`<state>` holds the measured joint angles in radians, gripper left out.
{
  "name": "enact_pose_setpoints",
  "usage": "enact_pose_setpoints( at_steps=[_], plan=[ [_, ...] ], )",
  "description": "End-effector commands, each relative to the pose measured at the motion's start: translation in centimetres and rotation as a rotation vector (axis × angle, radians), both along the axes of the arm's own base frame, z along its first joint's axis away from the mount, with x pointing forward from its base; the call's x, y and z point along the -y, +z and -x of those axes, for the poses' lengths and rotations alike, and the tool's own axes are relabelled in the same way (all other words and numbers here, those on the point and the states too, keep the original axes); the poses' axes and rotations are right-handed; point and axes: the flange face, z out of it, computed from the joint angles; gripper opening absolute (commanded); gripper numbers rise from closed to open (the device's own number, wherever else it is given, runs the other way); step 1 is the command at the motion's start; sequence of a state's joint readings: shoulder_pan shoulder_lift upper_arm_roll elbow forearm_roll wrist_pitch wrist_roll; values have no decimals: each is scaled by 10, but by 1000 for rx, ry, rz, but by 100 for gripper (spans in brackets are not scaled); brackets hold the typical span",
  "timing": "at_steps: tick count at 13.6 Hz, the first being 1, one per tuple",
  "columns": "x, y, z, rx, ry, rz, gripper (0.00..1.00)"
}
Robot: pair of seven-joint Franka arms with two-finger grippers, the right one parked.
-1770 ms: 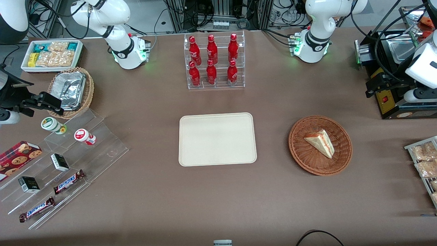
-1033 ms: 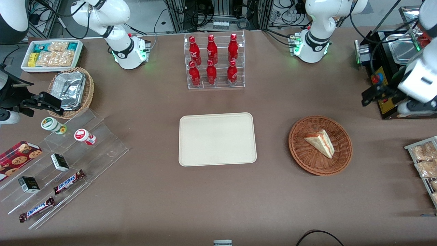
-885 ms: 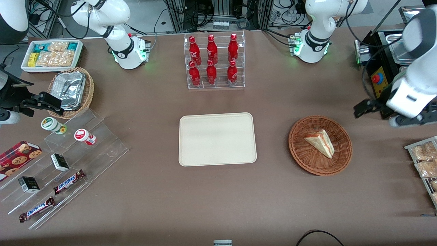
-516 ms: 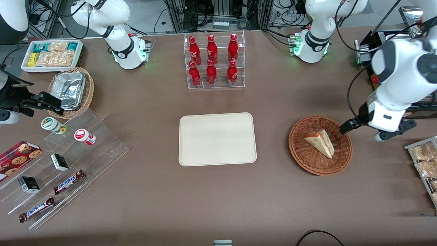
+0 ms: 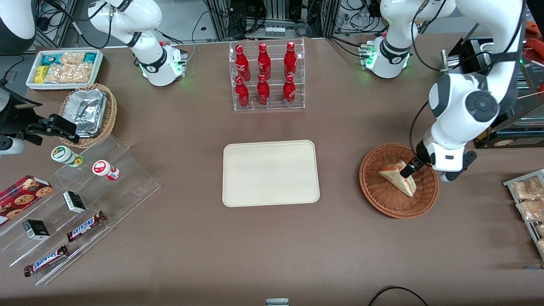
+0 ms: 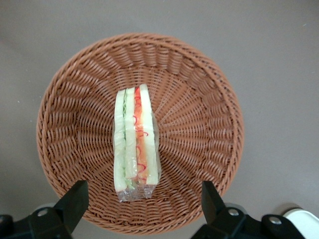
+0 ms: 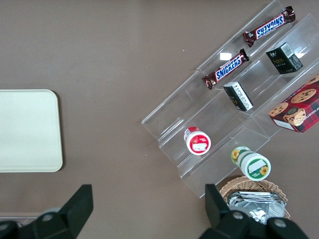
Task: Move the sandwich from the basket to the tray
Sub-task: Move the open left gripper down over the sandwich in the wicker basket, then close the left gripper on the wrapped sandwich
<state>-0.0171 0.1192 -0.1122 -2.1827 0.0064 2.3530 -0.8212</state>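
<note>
The tool [image 6: 142, 209] hangs directly above the basket [image 5: 384, 199], its two dark fingers [image 6: 75, 201] spread wide and holding nothing; in the wrist view the fingertips stand well apart, one to each side of the sandwich [image 6: 135, 142], with the sandwich's wrapped end lying between them but lower down, untouched. The sandwich lies in the middle of the basket [image 6: 199, 99], standing on one edge so that its cut edge shows upward: pale bread slices with green and red filling in stripes; it sits inside a clear wrap. From the front, the tool [image 5: 410, 168] overlaps the sandwich's [image 5: 395, 178] end that is farther from the camera; the wedge's thin tip points toward the camera. The tray [image 5: 270, 173] lies flat on the brown table [image 5: 272, 246], well apart from the basket, toward the parked arm's end; nothing lies on it.
</note>
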Motion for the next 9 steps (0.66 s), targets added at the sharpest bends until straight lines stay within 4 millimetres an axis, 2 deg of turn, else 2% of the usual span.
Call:
enact_pose_setpoints(
  at_steps=[1, 9],
  plan=[
    [0, -16, 2, -12, 22, -6, 100],
    [-3, -81, -4, -20, 57, 9, 100]
  ],
)
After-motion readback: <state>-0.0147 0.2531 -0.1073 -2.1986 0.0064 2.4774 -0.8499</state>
